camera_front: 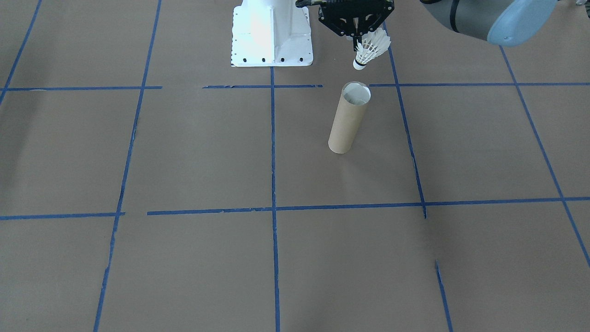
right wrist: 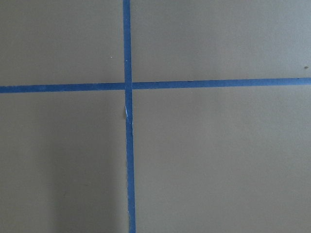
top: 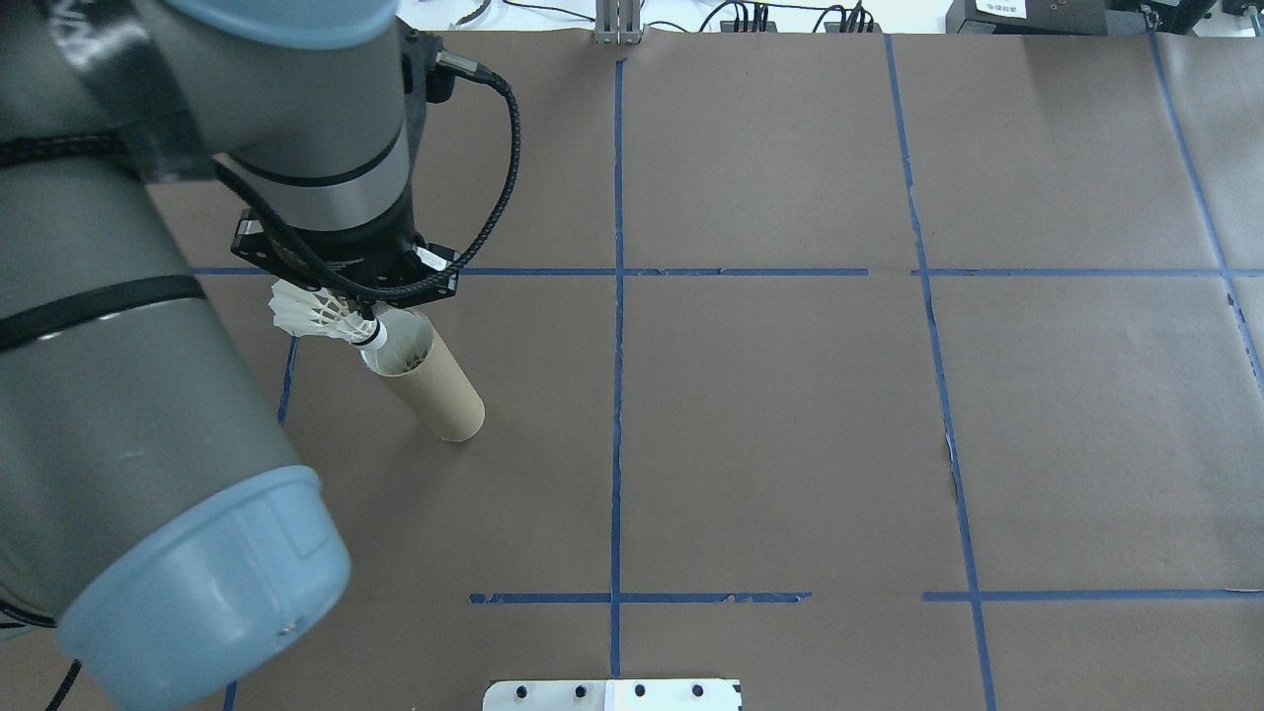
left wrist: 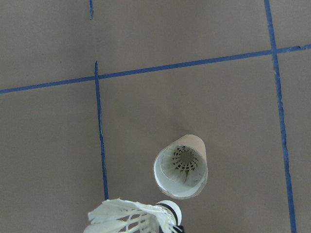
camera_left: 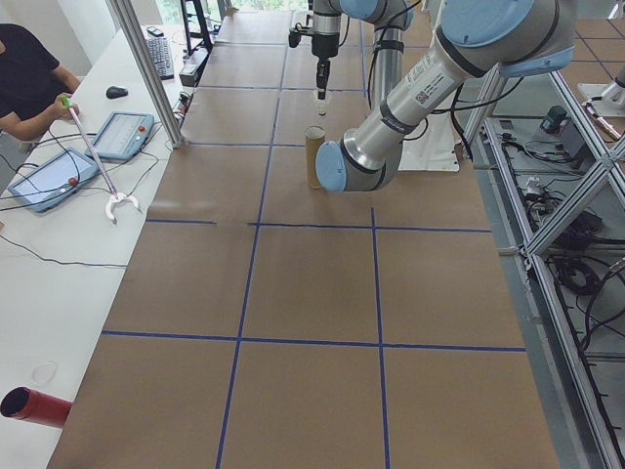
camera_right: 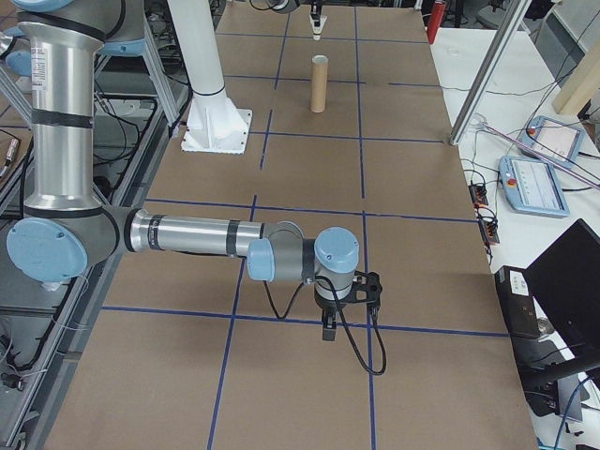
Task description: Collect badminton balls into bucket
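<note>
My left gripper (camera_front: 358,41) is shut on a white feather badminton ball (camera_front: 371,48), held tilted with its cork tip down. It hangs just above and beside the open mouth of the bucket (camera_front: 349,120), an upright brown cardboard tube. In the left wrist view the ball (left wrist: 131,218) sits at the bottom edge, next to the bucket's rim (left wrist: 181,166), and white feathers (left wrist: 186,159) of another ball show inside. The overhead view has the ball (top: 318,316) at the bucket's top (top: 425,380). My right gripper (camera_right: 328,330) hovers low over the table, well away from the bucket; I cannot tell its state.
A white post stands behind the bucket. Blue tape lines cross the brown table cover. A person (camera_left: 24,78) sits at a side table with tablets (camera_left: 122,135) and a grabber tool. A red cylinder (camera_left: 34,405) lies at that table's near end.
</note>
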Motion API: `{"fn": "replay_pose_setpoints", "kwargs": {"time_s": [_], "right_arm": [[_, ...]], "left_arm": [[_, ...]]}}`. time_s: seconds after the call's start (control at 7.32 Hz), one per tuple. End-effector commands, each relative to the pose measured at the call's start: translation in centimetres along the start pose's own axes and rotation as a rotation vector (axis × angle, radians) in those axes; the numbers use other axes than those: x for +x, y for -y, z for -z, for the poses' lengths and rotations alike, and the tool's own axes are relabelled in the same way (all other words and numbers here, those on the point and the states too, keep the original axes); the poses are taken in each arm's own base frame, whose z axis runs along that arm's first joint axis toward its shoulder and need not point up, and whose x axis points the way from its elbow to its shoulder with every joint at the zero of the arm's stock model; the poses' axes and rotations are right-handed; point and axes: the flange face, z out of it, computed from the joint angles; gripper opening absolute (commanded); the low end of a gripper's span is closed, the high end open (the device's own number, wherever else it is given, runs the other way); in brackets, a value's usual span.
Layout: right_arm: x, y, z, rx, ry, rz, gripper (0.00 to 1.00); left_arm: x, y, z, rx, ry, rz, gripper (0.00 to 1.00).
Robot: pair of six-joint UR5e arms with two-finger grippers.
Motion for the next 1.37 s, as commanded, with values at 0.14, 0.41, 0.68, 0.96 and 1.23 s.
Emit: {"fn": "replay_pose_setpoints", "kwargs": {"time_s": [0.14,0.41,0.68,0.96,1.23], "right_arm": [[0.0,0.0,0.0,0.000,0.000,0.000,1.00],[0.0,0.0,0.0,0.000,0.000,0.000,1.00],[0.0,0.0,0.0,0.000,0.000,0.000,1.00],[0.0,0.0,0.0,0.000,0.000,0.000,1.00],[0.0,0.0,0.0,0.000,0.000,0.000,1.00]], "left_arm": [[2.5,0.7,-1.2,0.012,0.101,-0.025,0.00],[2.8,1.4,-2.5,0.022,0.155,-0.034,0.00],[2.0,1.6,-5.3,0.018,0.168,-0.037,0.00],[2.3,1.4,-5.6,0.013,0.159,-0.038,0.00],[3.3,0.8,-5.8,0.010,0.137,-0.053,0.00]]}}
